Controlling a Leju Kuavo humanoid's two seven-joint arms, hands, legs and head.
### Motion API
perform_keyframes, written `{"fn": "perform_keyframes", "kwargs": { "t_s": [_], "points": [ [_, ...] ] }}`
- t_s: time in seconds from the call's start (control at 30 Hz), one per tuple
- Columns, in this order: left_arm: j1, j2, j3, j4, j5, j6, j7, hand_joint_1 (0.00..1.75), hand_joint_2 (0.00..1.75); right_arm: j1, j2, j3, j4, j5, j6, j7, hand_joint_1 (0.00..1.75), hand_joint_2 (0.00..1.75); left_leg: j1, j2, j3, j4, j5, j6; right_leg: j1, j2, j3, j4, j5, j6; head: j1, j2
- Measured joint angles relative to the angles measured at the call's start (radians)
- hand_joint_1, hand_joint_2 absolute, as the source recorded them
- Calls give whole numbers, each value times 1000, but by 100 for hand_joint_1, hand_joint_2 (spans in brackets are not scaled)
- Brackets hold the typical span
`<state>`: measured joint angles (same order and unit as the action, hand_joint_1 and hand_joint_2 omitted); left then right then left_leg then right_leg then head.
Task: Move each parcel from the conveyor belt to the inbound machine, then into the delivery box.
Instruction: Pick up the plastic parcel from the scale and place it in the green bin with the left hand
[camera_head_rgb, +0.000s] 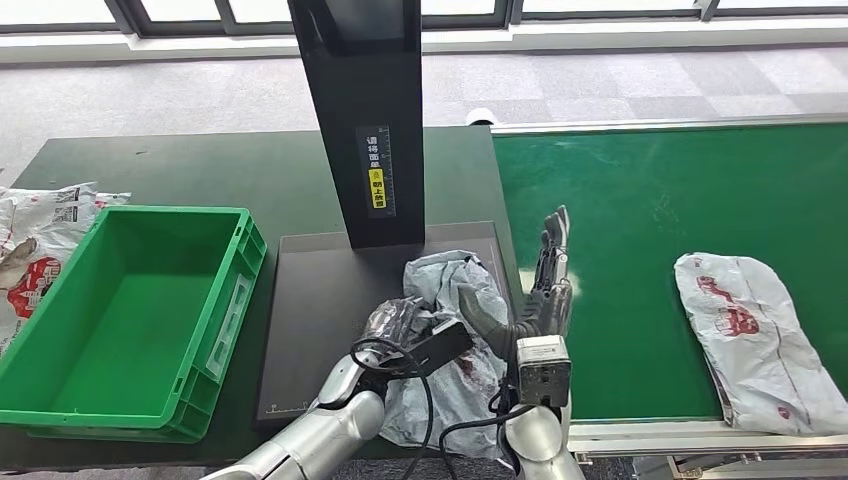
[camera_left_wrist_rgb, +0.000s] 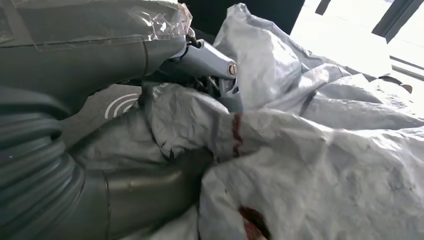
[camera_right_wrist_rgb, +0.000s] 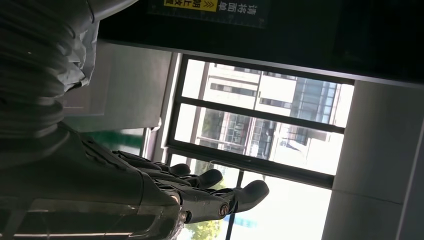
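Left hand, head view: left hand (camera_head_rgb: 405, 330) sits low in the centre of the frame, fingers dug into the grey parcel (camera_head_rgb: 455, 330); it grasps the crumpled bag, judged to be the grip for carrying it on to the box.
Right hand, head view: right hand (camera_head_rgb: 550, 275) stands just right of the grey parcel, released, fingers straight and pointing toward the top of the frame, holding nothing; it looks parked clear of the bag so the other arm can work.
Grey parcel, head view: lies on the dark plate of the inbound machine (camera_head_rgb: 330, 300), at the foot of its black column, spilling over the lower edge of the plate; the machine step appears to be in hand.
Delivery box, head view: green delivery box (camera_head_rgb: 225, 300) at lower left on the counter (camera_head_rgb: 200, 170), nothing inside, just beside the plate for a short transfer.
Second parcel, head view: white parcel (camera_head_rgb: 755, 330) waits at right on the green conveyor belt (camera_head_rgb: 630, 200), well apart from both hands.
Printed bags, head view: printed bags (camera_head_rgb: 40, 240) lie at the left edge, beside the box.
Left wrist view: thick thumb presses under a fold of the grey parcel (camera_left_wrist_rgb: 310, 150), darker fingers over it, confirming a pinch on the plastic.
Right wrist view: right hand (camera_right_wrist_rgb: 190, 192) with fingers extended against the windows, nothing in it.
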<state>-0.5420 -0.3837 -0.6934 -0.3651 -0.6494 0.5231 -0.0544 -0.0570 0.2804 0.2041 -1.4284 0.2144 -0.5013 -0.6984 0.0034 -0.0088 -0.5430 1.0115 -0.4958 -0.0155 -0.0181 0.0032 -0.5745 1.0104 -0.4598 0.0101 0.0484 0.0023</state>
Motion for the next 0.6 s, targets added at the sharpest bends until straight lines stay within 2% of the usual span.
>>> {"fn": "perform_keyframes", "kwargs": {
  "t_s": [0.37,0.53,0.6],
  "points": [
    [-8,0,-35,16,-43,31,50,175,175,-7,0,0,27,1,8,0,0,175,0,1,2,0,0,0,0,1,1,0,0,0,0,0],
    [2,2,-30,17,-108,129,71,175,175,-7,3,-2,29,9,10,0,0,175,0,1,2,0,0,0,0,1,0,0,0,0,0,0],
    [22,10,10,-8,-180,164,50,175,175,-7,6,-5,29,13,9,0,0,175,0,2,3,0,0,0,0,1,-1,0,0,0,0,0]
  ]
}}
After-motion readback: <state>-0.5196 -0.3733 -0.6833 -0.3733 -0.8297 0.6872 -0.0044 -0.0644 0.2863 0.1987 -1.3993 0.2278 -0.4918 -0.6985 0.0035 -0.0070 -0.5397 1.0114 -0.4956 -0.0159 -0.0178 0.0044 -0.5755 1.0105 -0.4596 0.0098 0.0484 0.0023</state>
